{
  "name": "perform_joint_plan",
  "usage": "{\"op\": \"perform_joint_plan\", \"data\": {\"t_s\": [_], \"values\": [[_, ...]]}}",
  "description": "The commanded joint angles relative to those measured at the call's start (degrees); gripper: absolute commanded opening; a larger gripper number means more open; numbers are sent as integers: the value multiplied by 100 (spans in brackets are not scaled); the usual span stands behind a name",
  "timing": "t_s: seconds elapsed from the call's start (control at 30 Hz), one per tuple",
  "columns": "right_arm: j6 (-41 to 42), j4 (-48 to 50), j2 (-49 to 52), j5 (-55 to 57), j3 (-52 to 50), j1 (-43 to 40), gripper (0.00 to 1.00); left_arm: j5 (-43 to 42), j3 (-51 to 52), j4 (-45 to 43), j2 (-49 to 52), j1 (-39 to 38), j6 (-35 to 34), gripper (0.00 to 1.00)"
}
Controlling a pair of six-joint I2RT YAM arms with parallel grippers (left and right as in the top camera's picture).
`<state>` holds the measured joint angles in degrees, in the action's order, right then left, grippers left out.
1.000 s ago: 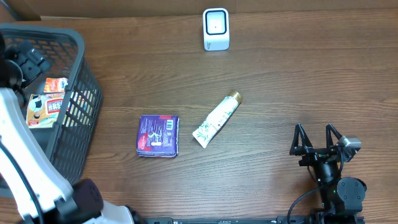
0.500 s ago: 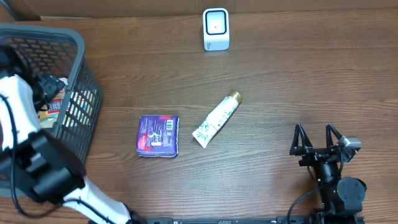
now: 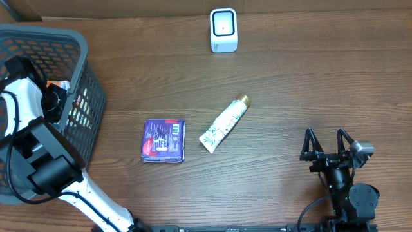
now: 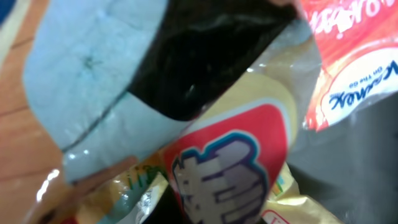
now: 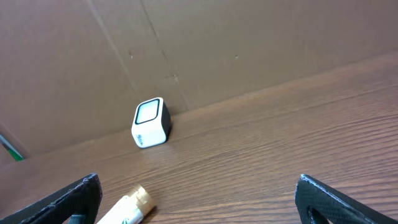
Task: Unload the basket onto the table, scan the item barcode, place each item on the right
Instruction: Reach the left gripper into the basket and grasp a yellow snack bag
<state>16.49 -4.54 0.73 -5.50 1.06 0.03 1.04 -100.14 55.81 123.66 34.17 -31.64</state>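
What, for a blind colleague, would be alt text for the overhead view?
The white left arm reaches into a dark grey mesh basket. On the brown wooden table lie a purple rectangular packet and a white gold-capped tube; a white boxy scanner stands beyond.

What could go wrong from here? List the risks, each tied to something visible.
1. The left pincer is shut inside the basket among overlapping packets. It may have pinched only loose film, or two at once, and could slip on lifting.
2. No barcode shows on the packets in the wrist view, so one may reach the scanner facing the wrong way.
3. On the way out, the arm could catch the basket wall and drag it.
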Motion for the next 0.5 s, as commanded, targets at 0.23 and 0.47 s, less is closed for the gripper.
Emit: {"op": "perform_joint_plan", "data": {"t_s": [0.23,0.47], "values": [[-2,24,-46,52,-61,24,100,-33,-1438,1665,-1434,-2,490,4],[-2,24,-46,52,-61,24,100,785,-2983,2065,-3080,-11,938,4]]}}
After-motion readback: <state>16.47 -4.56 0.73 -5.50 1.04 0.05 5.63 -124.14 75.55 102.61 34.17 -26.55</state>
